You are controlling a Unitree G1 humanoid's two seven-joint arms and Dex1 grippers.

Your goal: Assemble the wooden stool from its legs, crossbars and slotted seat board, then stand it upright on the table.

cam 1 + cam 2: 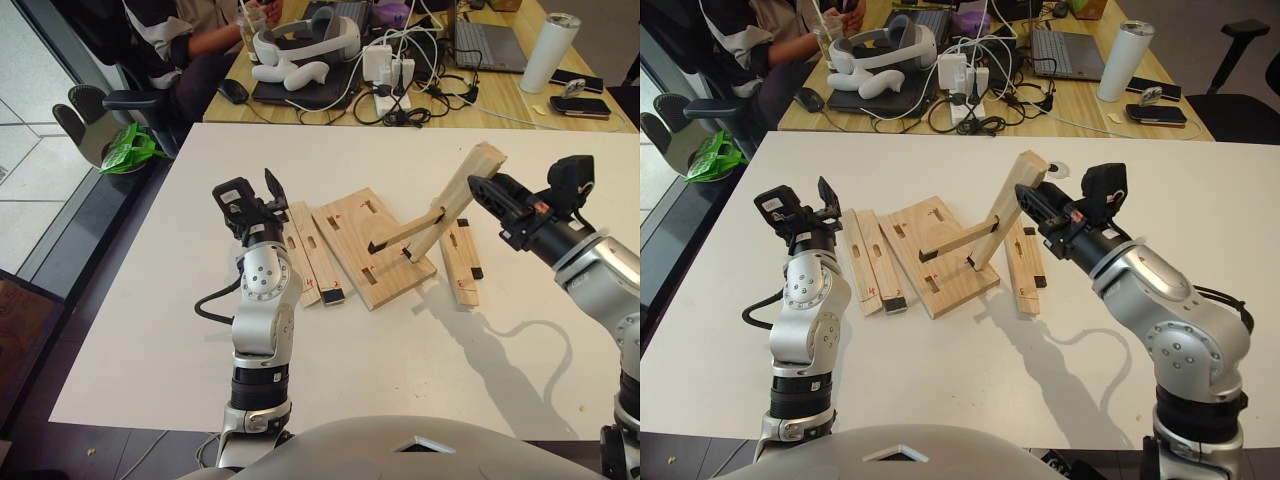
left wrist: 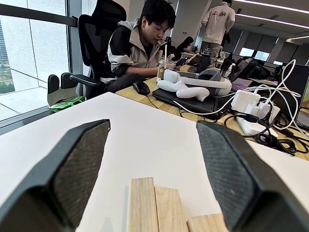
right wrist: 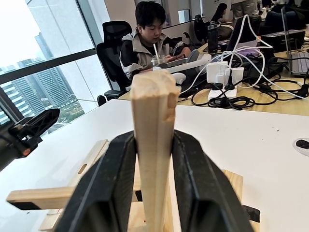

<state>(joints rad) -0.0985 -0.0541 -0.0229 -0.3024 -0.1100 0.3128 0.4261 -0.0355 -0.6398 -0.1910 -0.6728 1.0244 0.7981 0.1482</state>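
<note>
Head cam, looking down on a white bench (image 1: 300,380). The seat board (image 1: 345,235) lies flat near the middle, slots facing up, turned at an angle to the bench edge. Just to its left lie the left slats (image 1: 312,255), two slotted pieces side by side. To its right lie the right slats (image 1: 462,265), two more pieces, also flat.

My R tool (image 1: 484,190) is clamped on a leg (image 1: 450,205), gripping it near the upper end. In the R wrist cam both fingers (image 3: 113,179) press flat against the leg's sides. The leg is tilted, w/ its top leaning up and to the right and its lower end down over the board's right part. I can't tell if that end sits in a slot. A crossbar (image 1: 405,235) sticks out sideways from the leg's lower part toward the left, above the board, w/ a dark tip.

My L tool (image 1: 272,192) is at the far end of the left slats, fingers (image 2: 79,169) wide apart w/ nothing gripped. In the L wrist cam the slat ends lie low between the fingers, not touching them.

Behind is a rear bench (image 1: 500,85) w/ a headset (image 1: 305,40), cables (image 1: 400,100) and a tumbler (image 1: 550,45).
</note>
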